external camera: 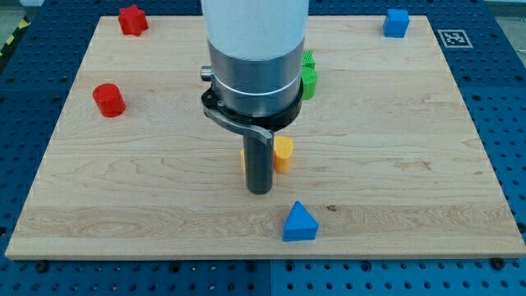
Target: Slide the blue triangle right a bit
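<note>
The blue triangle [300, 222] lies near the view's bottom edge of the wooden board [394, 148], a little right of centre. My tip [260, 191] is the lower end of the dark rod, up and to the left of the blue triangle, with a small gap between them. Right behind the rod sit orange-yellow blocks [283, 154], partly hidden by it.
A red star-like block [132, 20] is at the view's top left and a red cylinder [108, 99] lies below it. A blue cube [396, 23] is at the top right. Green blocks [309, 74] peek out from behind the arm's body.
</note>
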Controlling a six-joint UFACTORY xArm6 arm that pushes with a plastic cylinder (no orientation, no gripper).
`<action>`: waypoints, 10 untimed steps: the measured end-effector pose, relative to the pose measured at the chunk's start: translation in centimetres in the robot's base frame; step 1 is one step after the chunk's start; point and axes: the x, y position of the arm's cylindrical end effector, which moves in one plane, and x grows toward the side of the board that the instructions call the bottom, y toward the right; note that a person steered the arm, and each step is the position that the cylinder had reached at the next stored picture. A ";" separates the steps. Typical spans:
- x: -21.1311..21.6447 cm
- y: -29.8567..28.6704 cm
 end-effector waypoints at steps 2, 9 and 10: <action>-1.5 1.7; 5.4 -3.6; 7.3 -1.4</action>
